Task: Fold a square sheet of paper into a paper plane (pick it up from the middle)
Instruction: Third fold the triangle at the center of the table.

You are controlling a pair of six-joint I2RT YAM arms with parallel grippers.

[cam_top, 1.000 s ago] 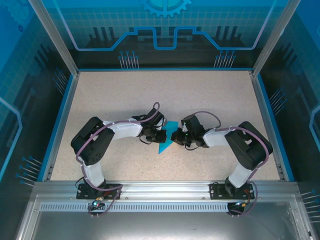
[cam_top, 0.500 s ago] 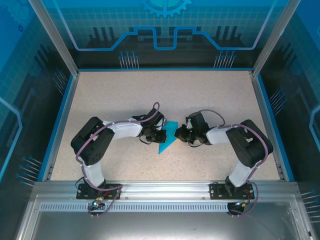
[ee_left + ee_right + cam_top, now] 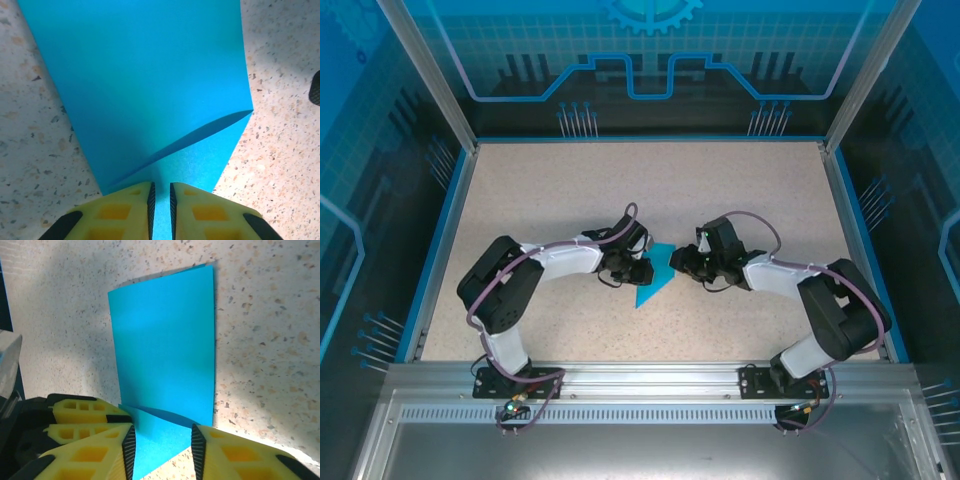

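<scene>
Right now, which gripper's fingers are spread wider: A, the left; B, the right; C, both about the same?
B: the right gripper has its fingers well apart over the square sheet of paper, while the left gripper leaves only a slit.

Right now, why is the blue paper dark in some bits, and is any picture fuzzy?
Left wrist view: the blue paper is sharp, and a thin dark shadow runs under its lifted flap. Right wrist view: a soft grey shadow covers the left of the table, with a bright patch lower right. Top view: nothing fuzzy, but the paper looks tiny.
</scene>
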